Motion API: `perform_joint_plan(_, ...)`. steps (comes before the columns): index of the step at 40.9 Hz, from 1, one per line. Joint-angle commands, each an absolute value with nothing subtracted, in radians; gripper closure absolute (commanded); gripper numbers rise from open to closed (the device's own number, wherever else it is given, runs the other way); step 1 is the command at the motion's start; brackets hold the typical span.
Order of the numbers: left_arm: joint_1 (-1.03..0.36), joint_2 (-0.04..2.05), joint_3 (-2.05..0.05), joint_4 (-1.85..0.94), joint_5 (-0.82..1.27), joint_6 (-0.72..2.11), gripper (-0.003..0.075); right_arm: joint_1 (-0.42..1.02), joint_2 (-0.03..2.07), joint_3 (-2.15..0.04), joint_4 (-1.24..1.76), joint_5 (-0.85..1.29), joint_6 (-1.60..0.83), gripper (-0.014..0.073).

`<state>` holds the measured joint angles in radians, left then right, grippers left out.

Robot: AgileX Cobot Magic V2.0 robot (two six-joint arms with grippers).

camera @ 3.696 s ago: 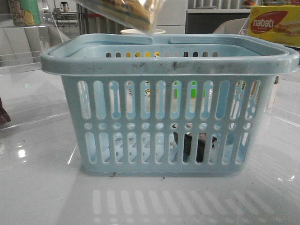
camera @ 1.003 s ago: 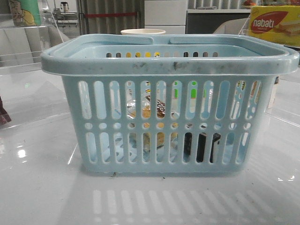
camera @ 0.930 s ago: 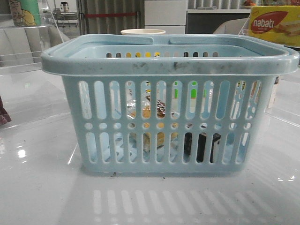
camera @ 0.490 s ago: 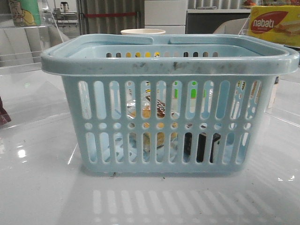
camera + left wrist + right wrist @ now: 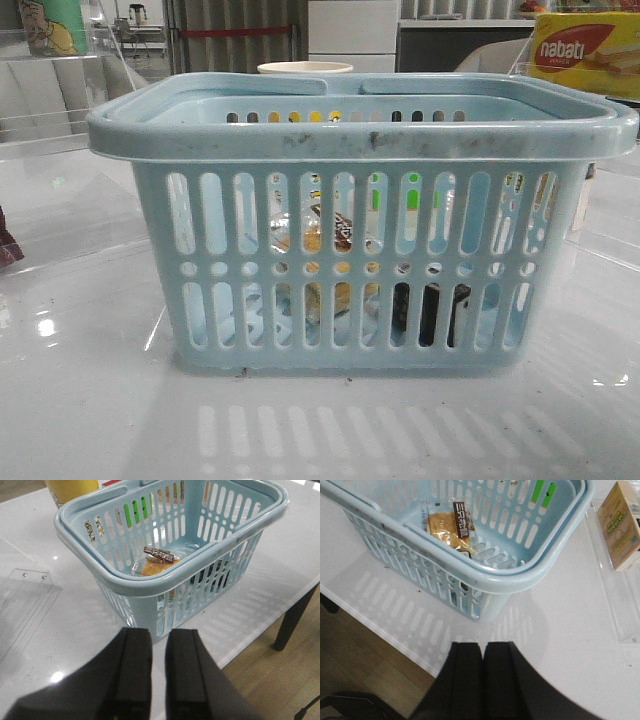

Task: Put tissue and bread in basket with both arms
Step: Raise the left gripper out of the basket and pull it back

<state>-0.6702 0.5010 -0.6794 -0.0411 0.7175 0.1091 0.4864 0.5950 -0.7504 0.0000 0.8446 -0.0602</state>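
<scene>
The pale blue basket (image 5: 360,140) stands mid-table. Through its slots in the front view I see the bread (image 5: 325,240) lying inside and the black tissue (image 5: 430,312) to its right on the floor. The bread also shows in the left wrist view (image 5: 157,562) and the right wrist view (image 5: 451,522). The tissue is mostly hidden behind the basket wall (image 5: 212,575). My left gripper (image 5: 158,635) is outside the basket, empty, fingers nearly together with a narrow gap. My right gripper (image 5: 483,645) is shut and empty, also outside the basket. Neither shows in the front view.
A yellow-and-red nabati box (image 5: 585,50) stands at the back right, a white cup (image 5: 305,68) behind the basket. Clear acrylic trays (image 5: 25,595) lie beside the basket. A beige box (image 5: 620,525) sits on one. The table edge (image 5: 380,630) is near both grippers.
About 3.7 s ago the bread hung above the basket's rim; now it lies inside beside the tissue. Nothing has moved over the last second.
</scene>
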Motion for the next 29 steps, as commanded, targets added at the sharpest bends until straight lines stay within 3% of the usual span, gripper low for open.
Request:
perform_joint_plan(1, -0.677, 0.503, -0.706, -0.045, 0.631, 0.106, 0.0628, 0.485, 0.595, -0.776, -0.017, 0.786, -0.06, 0.0537)
perform_joint_plan(23, -0.677, 0.492, -0.7, -0.045, 0.624, 0.106, 0.0626, 0.485, 0.595, -0.776, -0.017, 0.787, -0.06, 0.0537)
perform_joint_plan(29, -0.584, 0.404, -0.645, -0.032, 0.567, 0.106, 0.0626, 0.485, 0.595, -0.776, -0.017, 0.789, -0.06, 0.0537)
